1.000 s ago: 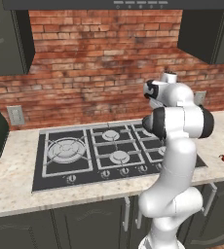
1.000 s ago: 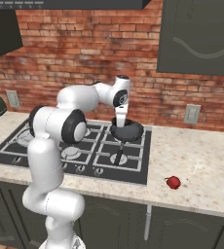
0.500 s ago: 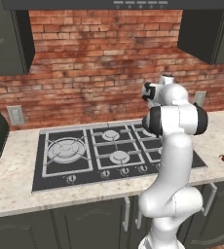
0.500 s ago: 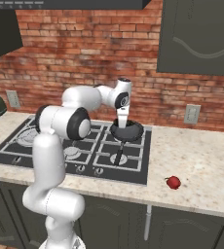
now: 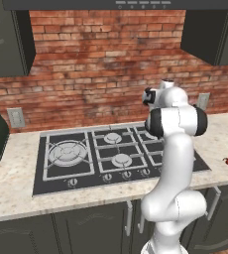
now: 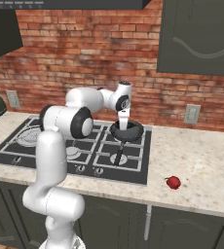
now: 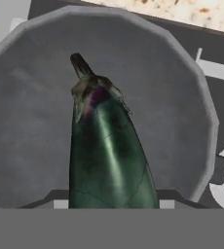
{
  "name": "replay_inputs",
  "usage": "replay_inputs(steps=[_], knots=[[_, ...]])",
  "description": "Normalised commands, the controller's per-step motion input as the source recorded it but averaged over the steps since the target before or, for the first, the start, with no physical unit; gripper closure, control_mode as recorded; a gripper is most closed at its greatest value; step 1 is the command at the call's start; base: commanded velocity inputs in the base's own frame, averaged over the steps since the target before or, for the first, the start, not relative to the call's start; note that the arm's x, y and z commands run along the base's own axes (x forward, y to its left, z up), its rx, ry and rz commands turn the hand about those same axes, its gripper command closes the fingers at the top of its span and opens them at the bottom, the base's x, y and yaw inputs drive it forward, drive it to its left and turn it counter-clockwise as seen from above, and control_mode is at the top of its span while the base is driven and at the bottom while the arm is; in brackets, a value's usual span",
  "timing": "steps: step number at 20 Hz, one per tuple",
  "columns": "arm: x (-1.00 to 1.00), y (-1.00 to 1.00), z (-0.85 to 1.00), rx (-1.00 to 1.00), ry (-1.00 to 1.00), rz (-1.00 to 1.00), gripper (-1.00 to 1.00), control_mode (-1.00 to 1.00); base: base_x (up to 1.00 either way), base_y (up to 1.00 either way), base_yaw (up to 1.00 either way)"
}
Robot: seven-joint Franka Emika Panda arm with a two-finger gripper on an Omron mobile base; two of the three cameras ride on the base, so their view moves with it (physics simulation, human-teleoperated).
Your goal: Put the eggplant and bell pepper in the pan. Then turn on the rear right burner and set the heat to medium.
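Glossy dark green-purple eggplant [image 7: 109, 155], dull grey pan [image 7: 36, 121], bright red bell pepper [image 6: 173, 182], speckled beige counter [image 6: 196, 165].

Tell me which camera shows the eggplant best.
The hand view: the eggplant fills the middle, stem away from the camera, above the pan. In the right base view the hand over the pan hides it; in the left base view the arm blocks it.

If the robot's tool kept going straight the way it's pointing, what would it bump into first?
Probably the pan. The tool points down into it, shut on the eggplant, so the eggplant's stem end would likely touch the pan's grey floor before the tool does. How far above the floor it hangs is unclear.
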Motion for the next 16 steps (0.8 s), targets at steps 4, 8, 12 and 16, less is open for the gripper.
replay_inputs(steps=[4,8,12,16], knots=[[0.13,-0.03,-0.21,-0.01,0.0,0.0,1.0,-1.0,0.0,0.0,0.0],[0.14,-0.03,-0.23,-0.01,0.0,0.0,1.0,-1.0,0.0,0.0,0.0],[0.18,-0.04,-0.23,0.0,0.0,0.0,1.0,-1.0,0.0,0.0,0.0],[0.17,-0.04,-0.22,0.0,0.0,0.0,1.0,-1.0,0.0,0.0,0.0]])
